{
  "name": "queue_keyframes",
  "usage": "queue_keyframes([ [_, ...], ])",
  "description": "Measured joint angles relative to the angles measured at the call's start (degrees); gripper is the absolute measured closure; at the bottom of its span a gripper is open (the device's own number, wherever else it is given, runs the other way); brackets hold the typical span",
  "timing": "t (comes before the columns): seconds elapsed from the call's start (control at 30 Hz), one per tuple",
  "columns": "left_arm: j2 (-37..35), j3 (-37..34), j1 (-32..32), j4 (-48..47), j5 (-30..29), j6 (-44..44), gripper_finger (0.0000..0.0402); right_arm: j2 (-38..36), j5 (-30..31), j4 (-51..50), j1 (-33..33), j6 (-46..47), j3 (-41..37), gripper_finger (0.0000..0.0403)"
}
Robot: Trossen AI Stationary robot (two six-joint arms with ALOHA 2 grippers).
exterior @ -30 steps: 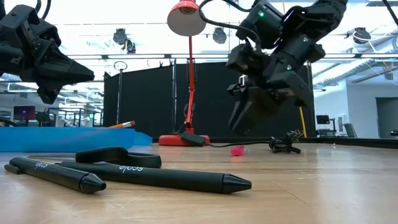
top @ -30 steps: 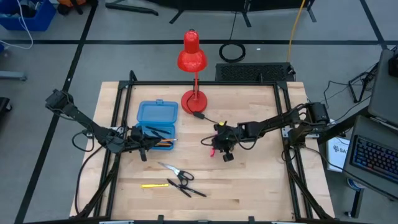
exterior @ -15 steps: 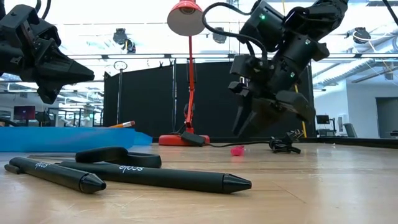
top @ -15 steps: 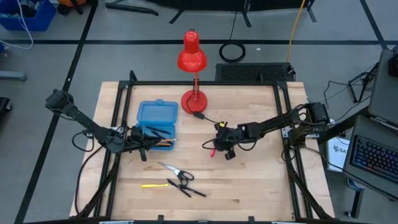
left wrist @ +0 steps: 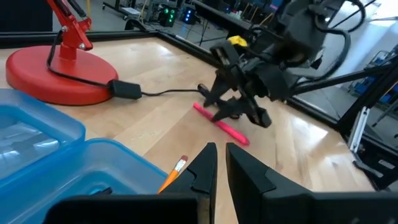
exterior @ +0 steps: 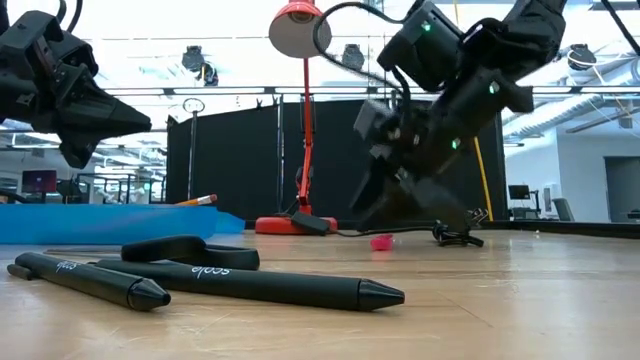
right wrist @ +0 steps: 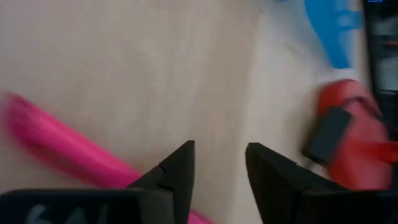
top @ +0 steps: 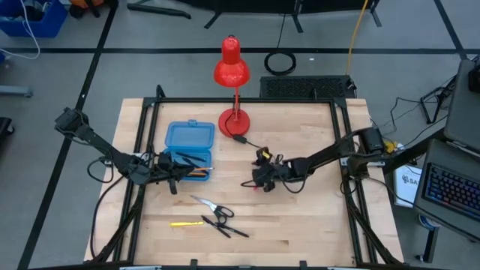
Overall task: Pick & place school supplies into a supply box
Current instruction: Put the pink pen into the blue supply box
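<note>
Pink pencil (left wrist: 221, 126) lies flat on the wooden table (top: 300, 217), right under the right gripper (left wrist: 239, 113). Its two dark fingers (right wrist: 177, 171) are a little apart, pointing down at the pencil and holding nothing. Off to its side sits the blue supply box (top: 189, 145) with pens and an orange pencil (left wrist: 173, 172) inside. The left gripper (left wrist: 219, 167) hangs at the box, nearly closed and empty. Nearer the front edge lie scissors (top: 212, 208), a yellow pencil (top: 184, 223) and black pens (exterior: 250, 283)
</note>
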Motion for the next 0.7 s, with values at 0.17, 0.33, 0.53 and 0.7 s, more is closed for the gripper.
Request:
queue_keyframes([
  [0.17, 0.0, 0.0, 0.01, -0.41, 0.02, -0.07, 0.0364, 1.51, 10.42, 6.23, 2.91, -0.13, -0.02, 0.0224],
  [0.33, 0.0, 0.0, -0.01, -0.81, 0.02, -0.07, 0.0364, 0.93, 10.43, 17.72, 4.62, 12.74, -0.02, 0.0214],
  [0.53, 0.0, 0.0, -0.01, -1.75, 0.04, -1.49, 0.0364, 0.93, 8.25, 16.12, 3.56, 46.99, 0.0, 0.0218],
  [0.7, 0.0, 0.0, 0.01, -1.84, 0.03, -1.58, 0.0364, 0.97, 9.85, 5.34, 3.26, 63.72, 0.0, 0.02],
])
